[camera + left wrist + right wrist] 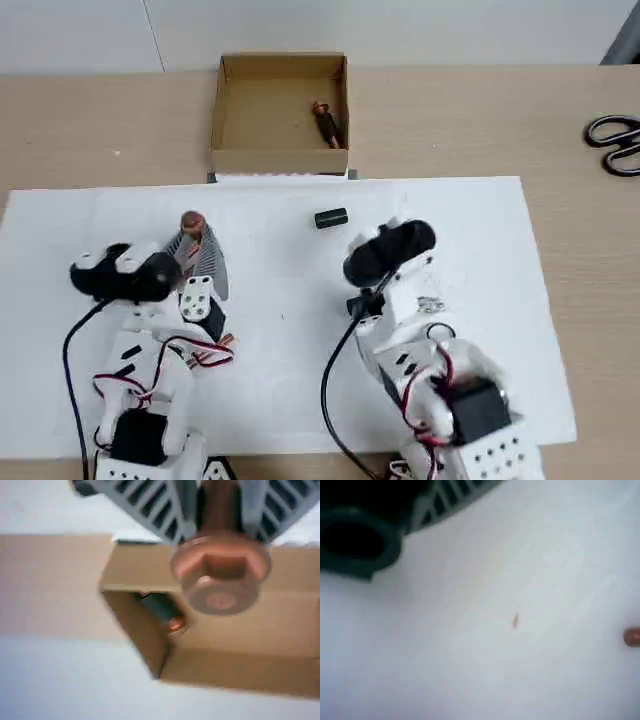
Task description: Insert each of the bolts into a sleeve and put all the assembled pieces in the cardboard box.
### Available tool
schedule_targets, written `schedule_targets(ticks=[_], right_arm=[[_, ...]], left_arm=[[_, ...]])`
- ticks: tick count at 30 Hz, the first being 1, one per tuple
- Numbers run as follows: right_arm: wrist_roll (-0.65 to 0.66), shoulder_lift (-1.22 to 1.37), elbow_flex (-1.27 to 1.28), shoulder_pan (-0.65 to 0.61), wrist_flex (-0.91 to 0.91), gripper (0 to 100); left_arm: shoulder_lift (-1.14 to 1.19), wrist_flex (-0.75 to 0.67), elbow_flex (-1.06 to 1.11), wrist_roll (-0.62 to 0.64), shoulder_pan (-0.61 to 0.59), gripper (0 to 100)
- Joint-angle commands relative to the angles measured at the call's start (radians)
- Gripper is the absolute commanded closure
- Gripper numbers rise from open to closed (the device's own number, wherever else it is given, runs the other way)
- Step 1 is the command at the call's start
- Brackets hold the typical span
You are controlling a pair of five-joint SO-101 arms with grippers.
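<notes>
Bolt (192,221), copper, clenched in left gripper (194,238), centre-left of high view. Sleeve (331,217) loose on paper (280,400) at centre, near right gripper (372,250), whose grip cannot be told. Assembled piece (326,124) inside cardboard box (230,110), top centre.

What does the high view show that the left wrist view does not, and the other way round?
High view: scissors on the table and a loose black sleeve on the white sheet. Left wrist view: the six-sided shape on the head of the bolt held in the left end effector. Both: the cardboard box with one assembled piece lying inside, and that bolt.
</notes>
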Motion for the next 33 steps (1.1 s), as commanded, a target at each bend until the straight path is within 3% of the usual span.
schedule_targets(ticks=[1, 9, 18, 27, 33], right_arm=[[0.037, -0.139, 0.104, -0.041, -0.143, 99.5], [0.123, -0.438, 0.367, -0.148, -0.292, 99.5], [0.180, -0.424, 0.471, -0.208, -0.458, 99.5], [0.184, -0.424, 0.519, -0.257, -0.515, 99.5], [0.186, -0.424, 0.512, -0.257, -0.513, 99.5]], left_arm=[[-0.017, -0.094, -0.004, 0.077, 0.028, 99], [-0.017, -0.201, -0.015, 0.245, 0.020, 99], [-0.017, -0.209, -0.031, 0.408, 0.046, 99], [-0.017, -0.198, -0.033, 0.416, 0.229, 99], [-0.017, -0.029, -0.068, 0.413, 0.302, 99]])
